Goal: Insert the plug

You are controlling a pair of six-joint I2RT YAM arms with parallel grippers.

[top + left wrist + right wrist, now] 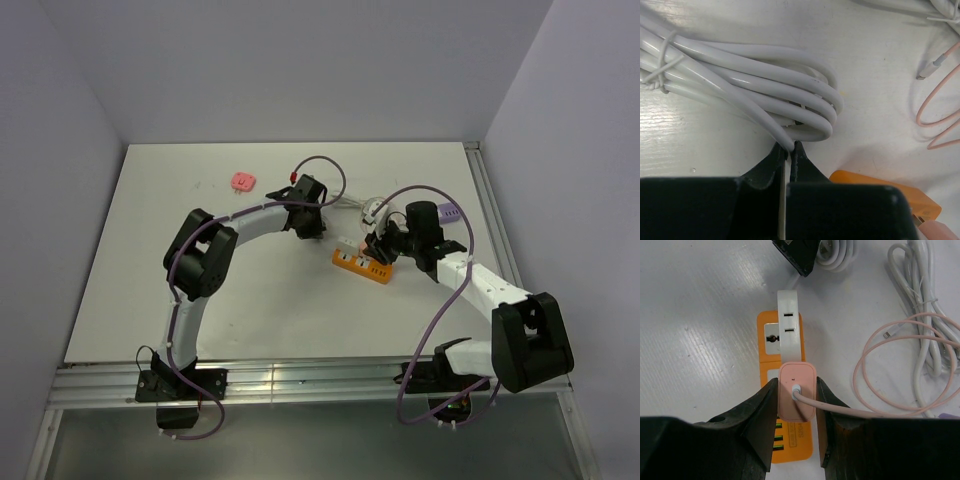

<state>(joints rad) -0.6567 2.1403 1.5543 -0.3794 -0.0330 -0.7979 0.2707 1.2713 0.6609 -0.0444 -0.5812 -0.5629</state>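
Currently the R fingers [760,410] are clamped on the pink plug [796,399], one finger per side, w/ the plug held over the orange power strip [767,335] that lies on the table [700,315]. The plug sits close on the strip's top face, but it can't be told if its pins are in. Just beyond the fingertips a white adapter [788,310] rests on the strip, its near end at the plug's far edge. A pink cable [875,347] leaves the plug's back and loops off to the R of the fingers.

The L fingers [771,165] are pressed nearly together, only a slit btwn them. Their tips are against the near loop of a coiled white cord [765,85]; whether a strand is pinched can't be told. The strip's orange corner shows just R of those fingers, low down.
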